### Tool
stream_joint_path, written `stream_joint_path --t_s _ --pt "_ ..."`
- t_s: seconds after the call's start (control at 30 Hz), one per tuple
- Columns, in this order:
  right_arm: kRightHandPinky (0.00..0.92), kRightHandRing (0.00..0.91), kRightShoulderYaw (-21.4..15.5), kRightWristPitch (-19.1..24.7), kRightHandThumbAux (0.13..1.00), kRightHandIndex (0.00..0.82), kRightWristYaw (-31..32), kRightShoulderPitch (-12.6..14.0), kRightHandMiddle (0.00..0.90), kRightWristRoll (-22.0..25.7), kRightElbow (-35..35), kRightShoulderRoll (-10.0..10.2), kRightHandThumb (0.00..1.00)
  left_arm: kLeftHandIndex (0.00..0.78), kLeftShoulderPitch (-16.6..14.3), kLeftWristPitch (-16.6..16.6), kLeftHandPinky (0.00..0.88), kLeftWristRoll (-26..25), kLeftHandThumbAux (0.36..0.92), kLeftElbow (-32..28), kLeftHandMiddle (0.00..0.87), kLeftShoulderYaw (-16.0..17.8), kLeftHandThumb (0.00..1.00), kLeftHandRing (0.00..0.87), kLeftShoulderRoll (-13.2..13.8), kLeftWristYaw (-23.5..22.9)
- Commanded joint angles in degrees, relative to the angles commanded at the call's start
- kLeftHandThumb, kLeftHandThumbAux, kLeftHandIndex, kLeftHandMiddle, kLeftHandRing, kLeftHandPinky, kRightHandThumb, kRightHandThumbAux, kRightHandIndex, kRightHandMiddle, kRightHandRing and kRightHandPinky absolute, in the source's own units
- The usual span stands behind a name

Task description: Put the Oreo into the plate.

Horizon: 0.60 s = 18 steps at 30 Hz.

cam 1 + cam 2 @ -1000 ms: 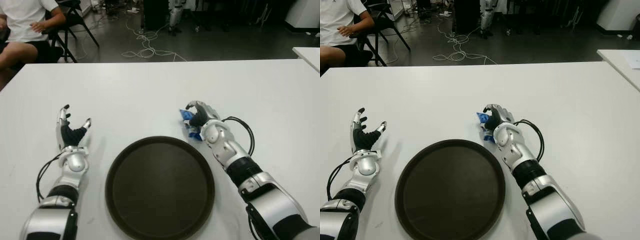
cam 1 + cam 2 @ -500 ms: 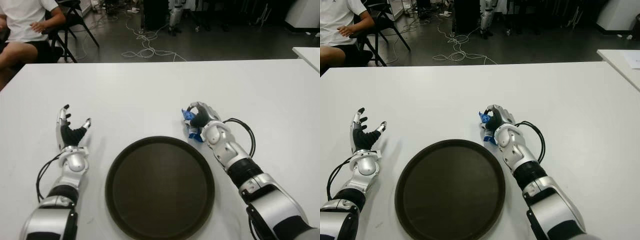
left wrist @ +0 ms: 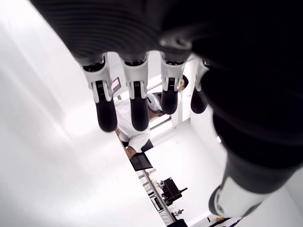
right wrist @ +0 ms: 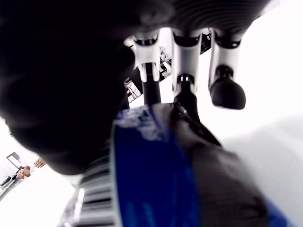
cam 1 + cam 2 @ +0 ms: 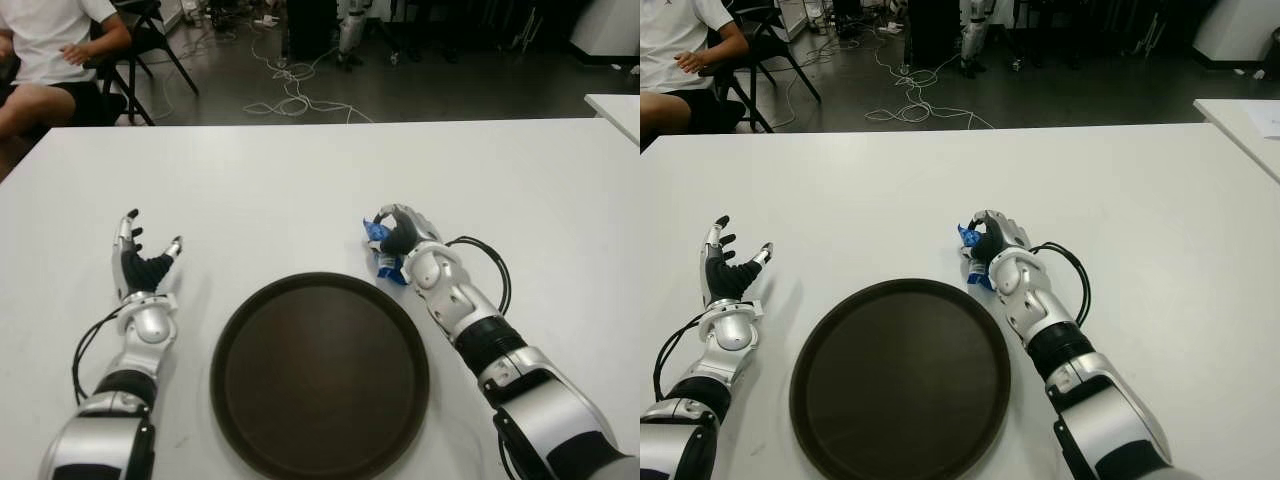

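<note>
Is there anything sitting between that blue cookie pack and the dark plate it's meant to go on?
Nothing visible. The right hand already grips the blue Oreo pack just beyond the far right rim of the plate, with only bare white table between them. The left hand shows open, left of the plate.

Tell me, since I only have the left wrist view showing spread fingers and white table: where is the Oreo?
Observer: The right hand holds the blue Oreo packet, just beyond the far right rim of the dark round plate.
Operator: Is the packet over the plate yet?
Observer: No. It shows over the white table, beside the rim; nothing lies in the plate.
Operator: How firm is the grip?
Observer: The right wrist view shows the fingers curled against the blue wrapper.
Operator: And my left hand?
Observer: The left hand is open, left of the plate, holding nothing.
</note>
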Motion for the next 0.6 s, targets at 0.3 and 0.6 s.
stream_joint_path --t_s 0.3,0.6 --pt "0.826 0.826 -0.3 0.2 0.840 0.733 0.1 0.0 0.823 0.3 0.1 0.1 0.320 0.114 0.1 -0.3 0.194 -0.4 0.764 -0.1 0.114 0.2 0.272 0.136 -0.1 -0.5" --pt "0.826 0.828 -0.6 -0.1 0.845 0.733 -0.2 0.1 0.824 0.6 0.0 0.1 0.324 0.119 0.2 -1.0 0.200 -0.5 0.772 -0.1 0.103 0.3 0.305 0.129 -0.1 -0.6"
